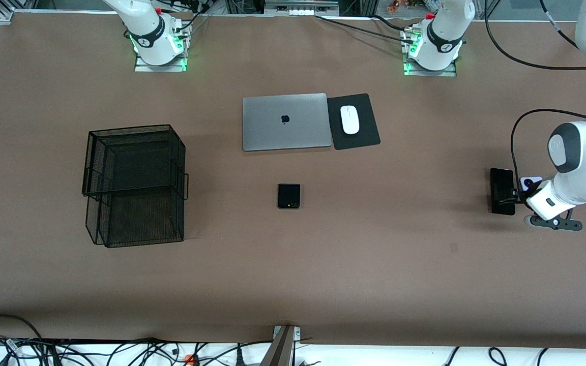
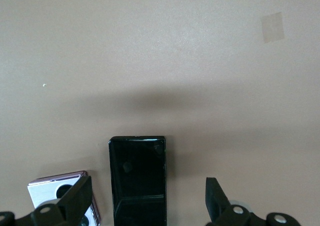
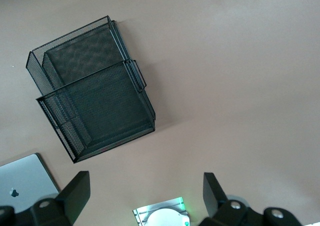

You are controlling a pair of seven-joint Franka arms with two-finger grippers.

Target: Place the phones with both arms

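Note:
The longer black slab phone lies flat at the left arm's end of the table, with the lilac-white phone beside it. My left gripper is open, low over these two. In the left wrist view the slab lies between the spread fingers of the left gripper, untouched. The lilac-white phone is partly hidden by one finger. The black squarish folded phone lies mid-table. My right gripper is open and empty, high over its own base, out of the front view.
A black two-tier mesh basket stands toward the right arm's end and shows in the right wrist view. A closed silver laptop lies farther from the camera than the folded phone. Beside the laptop, a white mouse rests on a black pad.

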